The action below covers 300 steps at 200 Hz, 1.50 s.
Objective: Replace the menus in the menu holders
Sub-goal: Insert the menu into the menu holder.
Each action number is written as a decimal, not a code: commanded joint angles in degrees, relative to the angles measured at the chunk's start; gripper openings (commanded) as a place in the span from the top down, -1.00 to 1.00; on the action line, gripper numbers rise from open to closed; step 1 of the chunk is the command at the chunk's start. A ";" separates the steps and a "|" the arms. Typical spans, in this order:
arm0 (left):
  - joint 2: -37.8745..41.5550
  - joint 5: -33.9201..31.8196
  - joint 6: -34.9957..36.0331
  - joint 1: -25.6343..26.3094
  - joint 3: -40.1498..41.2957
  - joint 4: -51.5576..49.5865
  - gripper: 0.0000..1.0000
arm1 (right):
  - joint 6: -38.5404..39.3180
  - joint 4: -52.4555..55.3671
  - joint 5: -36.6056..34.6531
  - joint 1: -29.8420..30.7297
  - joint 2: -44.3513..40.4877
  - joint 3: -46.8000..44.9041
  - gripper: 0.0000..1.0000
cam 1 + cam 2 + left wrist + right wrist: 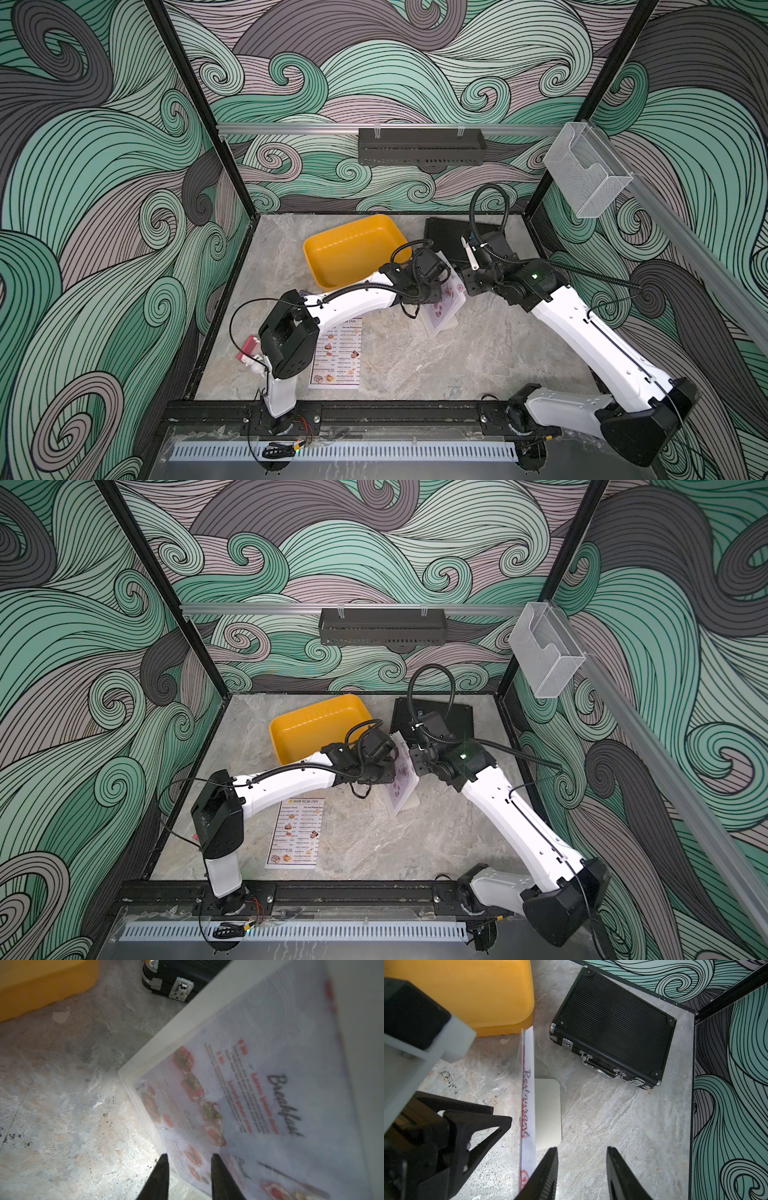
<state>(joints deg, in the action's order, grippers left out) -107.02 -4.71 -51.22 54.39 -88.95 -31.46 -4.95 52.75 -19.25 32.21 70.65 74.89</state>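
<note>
**Top views:** In both top views the frosted menu holder (438, 328) stands on the marble-look desk (415, 365) between the two wrists, near the yellow tray (353, 249) and the black case (444, 237). It looks light enough for a sideways nudge to tip it. Its base runs roughly from the front rail toward the rear wall, and the panel leans back. The lavender menu (400, 777) sits inside, print turned toward the left arm. The white menu (296, 837) lies flat beside that arm, long axis front to back, heading at the far end.

**Left wrist view:** The left end effector (189, 1155) points down at the printed face with its fingers apart and nothing visibly pinched. With the stand unbraced, a pull on the sheet would probably drag it along.

**Right wrist view:** The right end effector (581, 1148) is spread and empty above the foot (548, 1111). The sheet's "Restaurant" heading strip pokes up just outside one finger. Closing here would probably miss the thin paper, or catch the acrylic and crease the sheet. The heading edge is uppermost. The sheet's long axis seems to run up the panel, though the angle leaves that uncertain.
</note>
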 commanded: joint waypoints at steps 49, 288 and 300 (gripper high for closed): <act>3.73 -1.97 -1.88 -0.83 2.28 0.18 0.32 | 0.56 -0.33 -2.33 1.67 3.55 1.85 0.14; 11.07 -8.67 -2.40 -5.40 11.27 2.32 0.32 | -1.57 -13.08 13.64 5.14 -21.20 -22.61 -0.43; 11.39 -8.41 -1.77 -5.95 11.77 2.87 0.32 | -3.73 -17.00 15.88 5.11 -23.53 -27.03 -0.44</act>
<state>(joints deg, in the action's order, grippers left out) -98.00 -11.22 -53.58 49.78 -77.80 -30.20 -4.82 43.79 -14.24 37.12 49.25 55.79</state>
